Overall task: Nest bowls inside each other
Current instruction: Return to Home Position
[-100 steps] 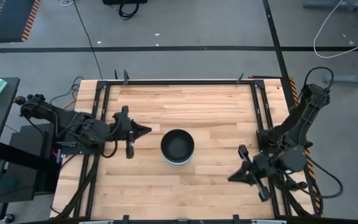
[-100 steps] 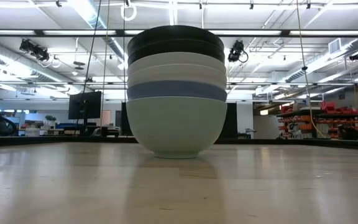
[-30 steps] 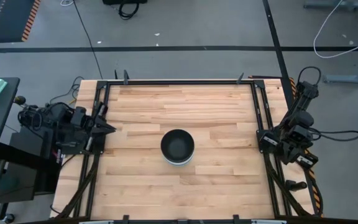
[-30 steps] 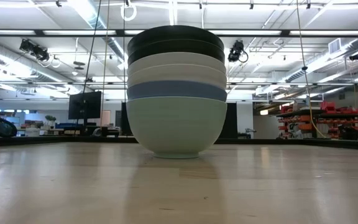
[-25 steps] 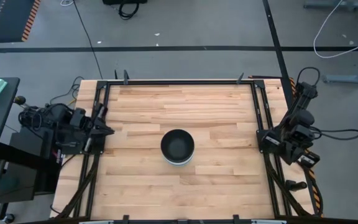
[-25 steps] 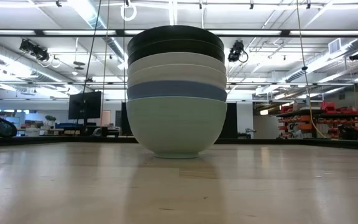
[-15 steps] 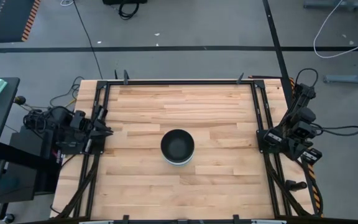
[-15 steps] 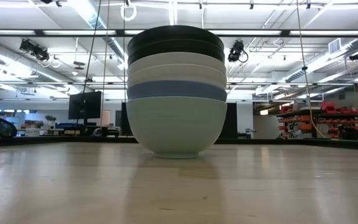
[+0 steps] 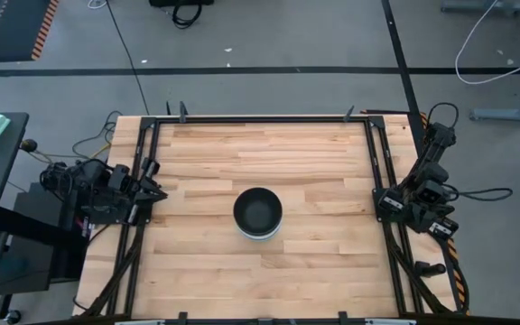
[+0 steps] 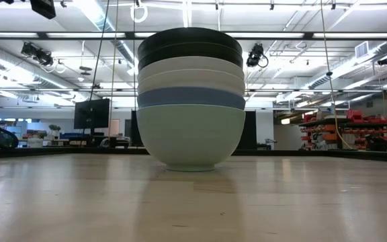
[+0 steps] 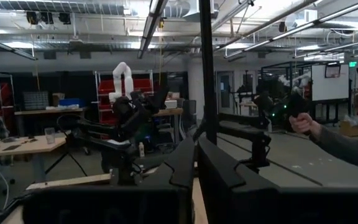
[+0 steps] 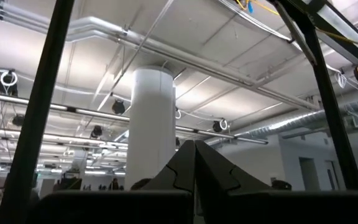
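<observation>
- Two upsets seem possible from here, both unlikely: an arm swinging out over the middle of the table (image 9: 314,153) and clipping the stack of bowls (image 9: 258,214), or a jolt to the table rocking so tall a pile.
- At the table's left edge, the left gripper (image 11: 195,163) is held high over its mount. It points level across the wood toward the right edge, and its jaws are pressed together with nothing between them.
- At the table's middle, well apart from both arms, the stack stands upright on the wood.
  - The pale mint green bowl (image 10: 191,138) is at the bottom, with the blue bowl (image 10: 191,98) nested in it.
  - The two white bowls (image 10: 191,81) come next and the two black bowls (image 10: 191,42) sit on top.
  - The rims look level in the low view, so the nesting appears finished.
- Just off the table's right edge, the right gripper (image 12: 195,154) is tucked in over its base. The wrist is tipped upward, so its camera faces the ceiling, and the jaws are pressed together and hold nothing.
</observation>
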### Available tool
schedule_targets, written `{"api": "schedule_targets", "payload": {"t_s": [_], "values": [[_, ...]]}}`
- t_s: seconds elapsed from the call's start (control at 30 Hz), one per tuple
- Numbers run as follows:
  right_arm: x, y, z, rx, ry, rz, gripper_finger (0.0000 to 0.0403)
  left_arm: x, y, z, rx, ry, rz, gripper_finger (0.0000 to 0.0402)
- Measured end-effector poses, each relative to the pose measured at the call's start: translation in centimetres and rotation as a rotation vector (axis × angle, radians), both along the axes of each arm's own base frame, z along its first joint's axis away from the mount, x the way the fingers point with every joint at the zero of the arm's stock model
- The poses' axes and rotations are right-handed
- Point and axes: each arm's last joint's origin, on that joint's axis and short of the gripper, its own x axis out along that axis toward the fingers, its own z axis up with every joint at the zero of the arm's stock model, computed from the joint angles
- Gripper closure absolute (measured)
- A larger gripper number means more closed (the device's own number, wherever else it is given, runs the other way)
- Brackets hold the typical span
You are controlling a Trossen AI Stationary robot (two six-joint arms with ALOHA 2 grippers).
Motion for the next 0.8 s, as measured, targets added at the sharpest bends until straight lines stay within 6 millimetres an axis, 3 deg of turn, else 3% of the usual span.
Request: {"api": "schedule_targets", "payload": {"t_s": [0.4, 0.8], "values": [[-0.2, -0.2, -0.7, 0.005, -0.006, -0.001, 0.0385, 1.0, -0.3, -1.9, 0.004, 0.013, 0.000, 0.0374], [-0.1, -0.1, -0.9, -0.017, -0.003, -0.010, 0.0385, 1.0, -0.3, -1.9, -0.017, 0.021, -0.007, 0.0366]]}}
